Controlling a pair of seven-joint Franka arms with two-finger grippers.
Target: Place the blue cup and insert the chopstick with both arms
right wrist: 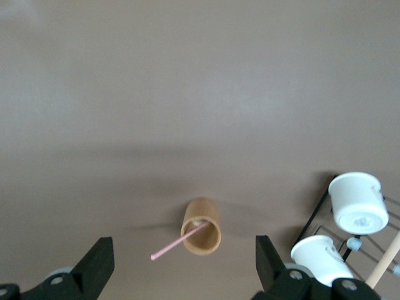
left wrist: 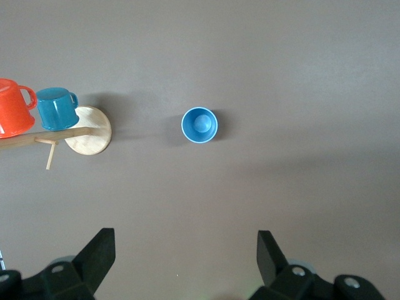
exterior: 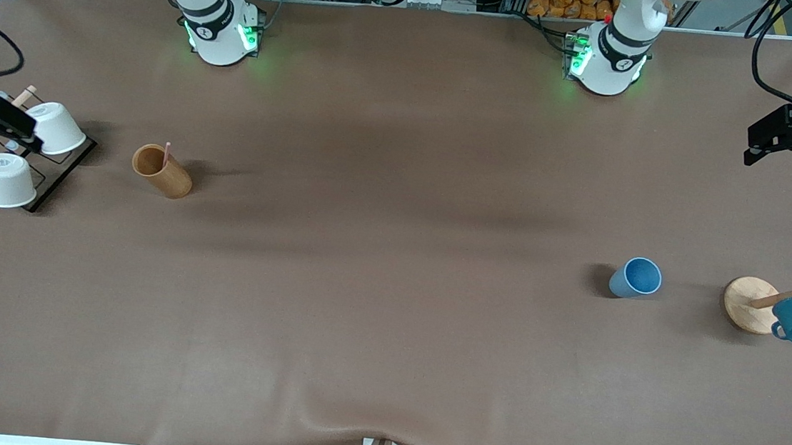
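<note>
Front view: the table carries a white-cup rack at the right arm's end and a mug tree at the left arm's end. Left gripper hangs high above that end, jaws wide and empty; right gripper likewise above the rack, jaws wide. The blue cup stands upright near the tree. The chopstick leans in a tan cup. Best to descend centred on the blue cup and grip its wall squarely.
</note>
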